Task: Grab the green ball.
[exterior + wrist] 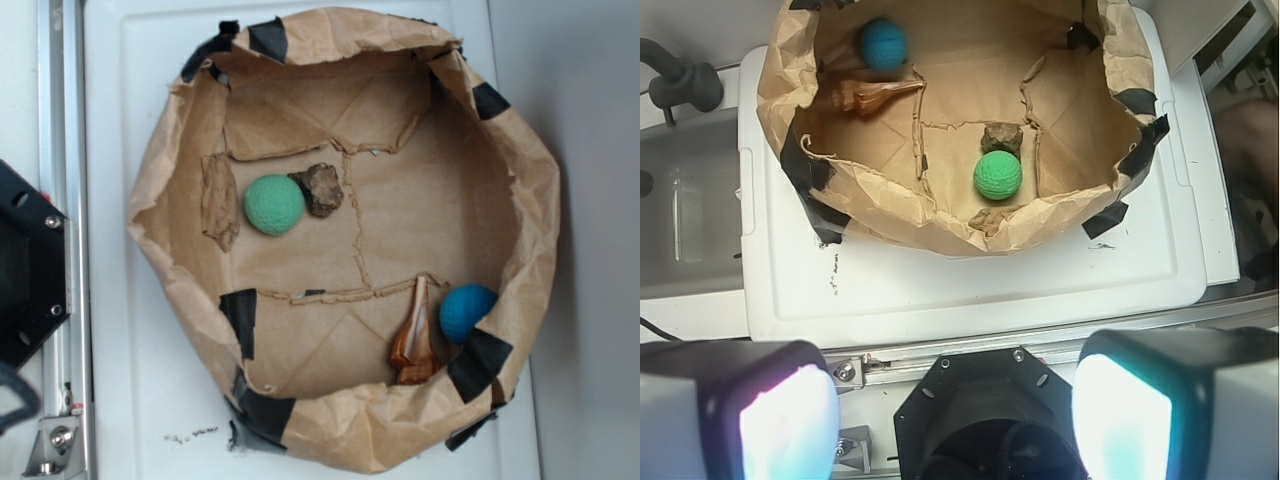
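The green ball point(274, 204) point(997, 175) lies on the floor of a brown paper enclosure point(175, 150), touching a brown rock point(320, 189) point(1001, 137). My gripper point(955, 420) is open, its two pale pads far apart at the bottom of the wrist view with nothing between them. It hangs high above the robot's black base point(975, 415), well outside the enclosure and far from the ball. The gripper itself does not show in the exterior view.
A blue ball point(467, 311) point(883, 44) sits in a corner of the enclosure beside a brown shell-like object point(414, 338) point(865, 96). The paper walls point(890, 215) stand raised all round, patched with black tape. The enclosure rests on a white tray point(970, 280).
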